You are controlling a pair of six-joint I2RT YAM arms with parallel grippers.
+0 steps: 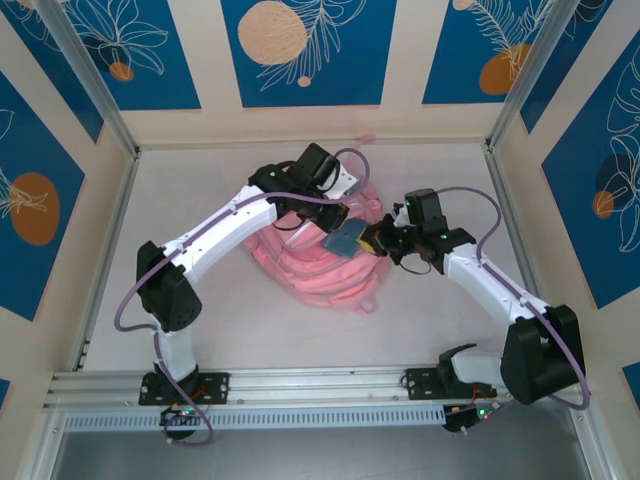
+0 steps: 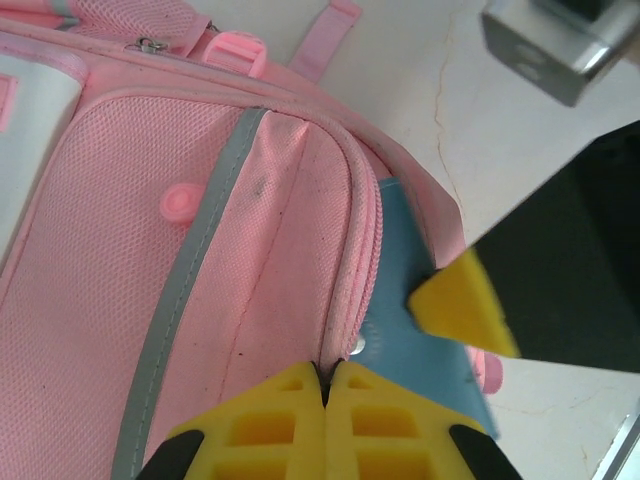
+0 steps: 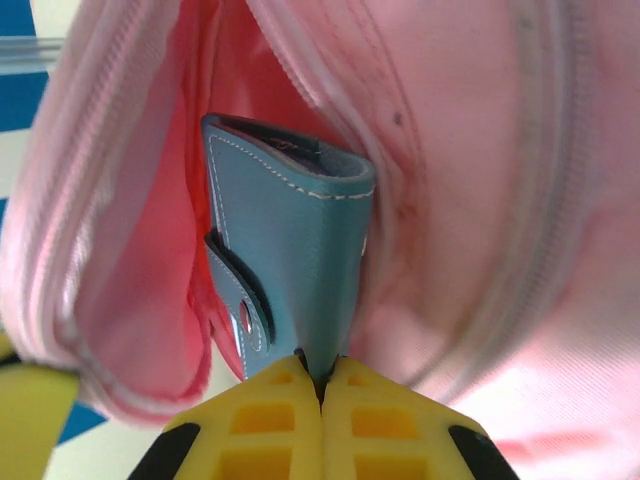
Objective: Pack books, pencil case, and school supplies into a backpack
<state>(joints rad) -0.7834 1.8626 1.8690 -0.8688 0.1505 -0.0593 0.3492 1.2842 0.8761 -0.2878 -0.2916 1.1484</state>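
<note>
A pale grey table (image 1: pixel 200 200) has a matte, faintly marked top. One pink fabric backpack (image 1: pixel 310 275) lies on it, about midway between the left and right edges and between the near and far edges. A metal rail (image 1: pixel 320 385) runs along the near edge.

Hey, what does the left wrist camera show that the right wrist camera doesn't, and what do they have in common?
Left wrist view: the outside of the backpack with its grey stripe, a pink buckle, bare table, and the left pincer shut on the zip edge. Right wrist view: a look into the bag's open mouth, the stitched flap of the pencil case, and the right pincer shut on the case's lower end. Shared: pink backpack fabric, its zip, and the blue pencil case partly inside.
</note>
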